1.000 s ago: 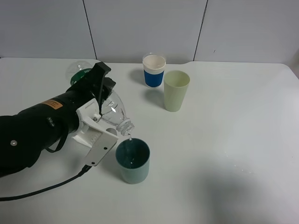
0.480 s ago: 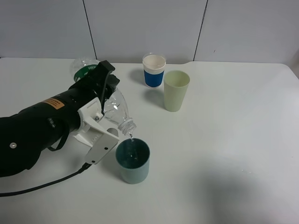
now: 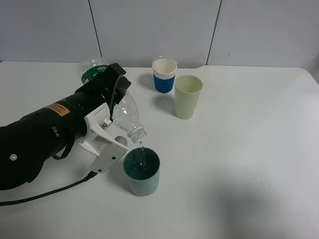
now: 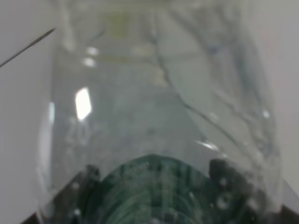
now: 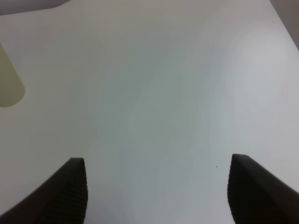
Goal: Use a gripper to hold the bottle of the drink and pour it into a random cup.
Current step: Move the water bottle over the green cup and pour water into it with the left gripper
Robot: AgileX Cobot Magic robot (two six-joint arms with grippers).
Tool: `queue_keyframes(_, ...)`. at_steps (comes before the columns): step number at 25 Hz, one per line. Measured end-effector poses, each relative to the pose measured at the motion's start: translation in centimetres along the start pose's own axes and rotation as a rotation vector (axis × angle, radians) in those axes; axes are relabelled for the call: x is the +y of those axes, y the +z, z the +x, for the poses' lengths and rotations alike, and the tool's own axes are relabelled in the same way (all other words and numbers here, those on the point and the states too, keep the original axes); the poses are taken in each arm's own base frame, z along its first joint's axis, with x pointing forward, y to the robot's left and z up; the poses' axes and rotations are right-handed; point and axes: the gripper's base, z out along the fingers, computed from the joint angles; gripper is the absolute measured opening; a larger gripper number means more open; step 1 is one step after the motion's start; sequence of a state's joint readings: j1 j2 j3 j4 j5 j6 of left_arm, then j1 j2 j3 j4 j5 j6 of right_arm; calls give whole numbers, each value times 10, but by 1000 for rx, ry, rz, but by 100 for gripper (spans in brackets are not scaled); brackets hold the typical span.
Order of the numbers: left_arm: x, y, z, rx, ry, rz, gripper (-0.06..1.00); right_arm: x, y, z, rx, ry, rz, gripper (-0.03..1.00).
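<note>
Left of centre, the bottle (image 3: 127,112) was clamped in the closed left fingers (image 3: 104,147) and tipped neck-down so that water was streamed into the teal cup (image 3: 142,174).

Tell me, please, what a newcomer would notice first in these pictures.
The eye goes first to the black arm at the left of the high view, whose left pincer is shut on a clear bottle tipped mouth-down. A thin trickle falls from it into the dark green cup just below. Farther back, a blue-and-white cup and a pale yellow-green cup stand side by side on the white table.
</note>
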State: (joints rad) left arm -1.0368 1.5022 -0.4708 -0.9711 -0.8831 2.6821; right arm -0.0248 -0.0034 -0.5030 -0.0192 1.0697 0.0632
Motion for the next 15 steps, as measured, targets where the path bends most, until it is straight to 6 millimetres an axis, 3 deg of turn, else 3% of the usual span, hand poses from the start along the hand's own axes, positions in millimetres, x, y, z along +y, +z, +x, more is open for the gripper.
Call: queue_keyframes(15, -2, -2, 0, 6, 42, -33, 50, 0, 0, 0, 0, 0, 0, 63)
